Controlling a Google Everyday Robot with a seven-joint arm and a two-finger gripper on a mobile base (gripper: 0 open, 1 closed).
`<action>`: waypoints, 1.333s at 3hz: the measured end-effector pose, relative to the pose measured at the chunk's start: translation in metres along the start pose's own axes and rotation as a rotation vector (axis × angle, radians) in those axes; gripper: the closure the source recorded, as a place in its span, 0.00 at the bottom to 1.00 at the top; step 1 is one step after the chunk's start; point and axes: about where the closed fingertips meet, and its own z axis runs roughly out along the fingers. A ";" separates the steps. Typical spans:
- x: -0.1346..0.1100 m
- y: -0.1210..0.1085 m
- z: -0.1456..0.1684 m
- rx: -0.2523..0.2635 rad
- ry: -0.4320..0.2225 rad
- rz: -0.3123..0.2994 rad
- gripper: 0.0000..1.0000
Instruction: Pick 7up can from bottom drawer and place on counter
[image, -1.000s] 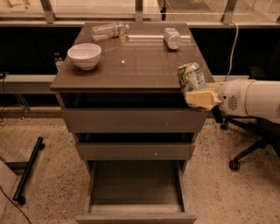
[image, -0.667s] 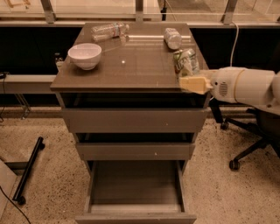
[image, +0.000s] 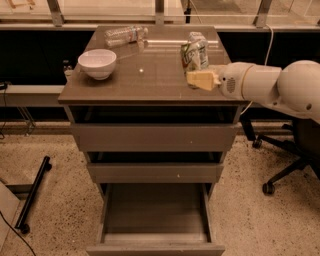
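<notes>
The 7up can, green with white patches, is held roughly upright over the right part of the counter. I cannot tell whether its base touches the top. My gripper, with pale fingers, reaches in from the right on a white arm and is shut on the can's lower part. The bottom drawer is pulled open below, and its bare floor holds nothing.
A white bowl stands at the counter's left. A clear plastic bottle lies at the back, and another crinkled one is just behind the can. An office chair is at the right, and a black pole lies on the floor at the left.
My gripper has carried the can up and to the left, from beside the counter's right edge to over the counter top.
</notes>
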 end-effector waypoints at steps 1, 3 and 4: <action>-0.001 -0.014 0.032 0.008 -0.010 0.003 1.00; 0.012 -0.047 0.083 0.061 -0.003 0.041 0.82; 0.022 -0.062 0.095 0.103 -0.001 0.058 0.59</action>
